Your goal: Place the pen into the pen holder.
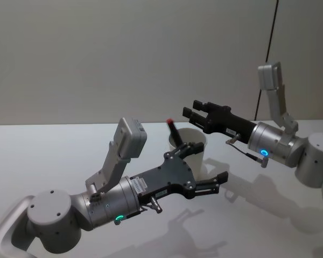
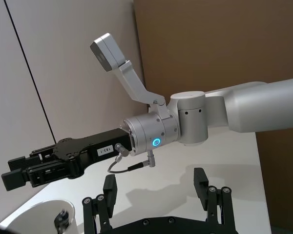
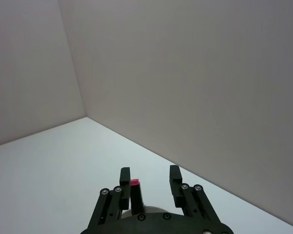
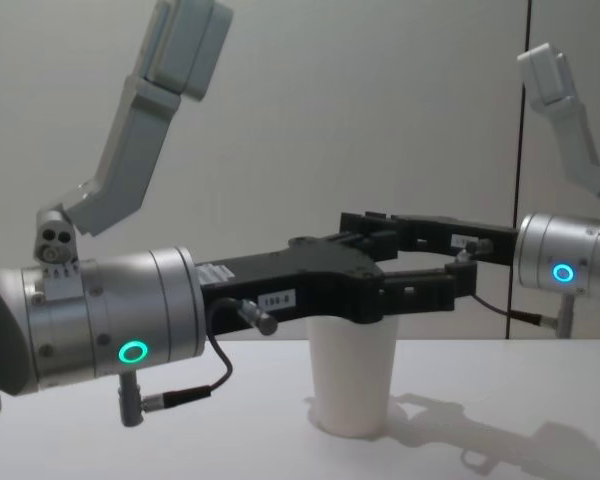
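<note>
Pen holder: your white paper cup [image 1: 189, 144] stood upright on the white table [image 1: 54, 156], between your two grippers.
Pen: a dark pen with a red cap [image 1: 173, 131] sat inside the cup, leaning, its red end above the rim; nothing gripped it.
Left gripper: your left gripper [image 1: 209, 167] hung just beside the cup on the near side, level with the rim in the chest view; its fingers were spread with only air between them, one finger [image 1: 190, 147] crossing in front of the cup wall.
Right gripper: your right gripper [image 1: 194, 109] hovered above and just beyond the cup; you had its fingers apart and empty, and in the right wrist view the pen's red cap [image 3: 135, 184] showed between those fingers [image 3: 125, 176], lower down and untouched.
</note>
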Controlling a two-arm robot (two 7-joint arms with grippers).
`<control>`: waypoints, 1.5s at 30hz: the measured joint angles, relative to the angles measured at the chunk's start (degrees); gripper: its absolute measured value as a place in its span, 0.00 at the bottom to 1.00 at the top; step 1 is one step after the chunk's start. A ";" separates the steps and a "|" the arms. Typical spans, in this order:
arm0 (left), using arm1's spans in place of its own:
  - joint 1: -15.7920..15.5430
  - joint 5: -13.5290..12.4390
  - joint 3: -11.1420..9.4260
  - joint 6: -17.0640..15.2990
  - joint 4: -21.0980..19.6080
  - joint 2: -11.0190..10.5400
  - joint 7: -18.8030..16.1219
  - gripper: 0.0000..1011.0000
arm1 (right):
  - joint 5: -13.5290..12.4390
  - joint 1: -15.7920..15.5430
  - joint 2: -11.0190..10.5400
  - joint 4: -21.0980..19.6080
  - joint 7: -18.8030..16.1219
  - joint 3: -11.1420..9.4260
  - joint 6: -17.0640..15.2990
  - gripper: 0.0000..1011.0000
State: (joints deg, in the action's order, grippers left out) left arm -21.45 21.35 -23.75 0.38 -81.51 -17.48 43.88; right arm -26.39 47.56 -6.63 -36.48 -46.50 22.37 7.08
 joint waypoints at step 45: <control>0.00 0.00 0.00 0.00 0.00 0.00 0.00 0.99 | -0.50 -0.92 -0.74 -1.69 0.12 -0.66 0.40 0.99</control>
State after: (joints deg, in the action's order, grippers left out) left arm -21.45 21.36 -23.75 0.38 -81.51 -17.48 43.88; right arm -26.90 46.64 -7.38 -38.17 -46.38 21.71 7.48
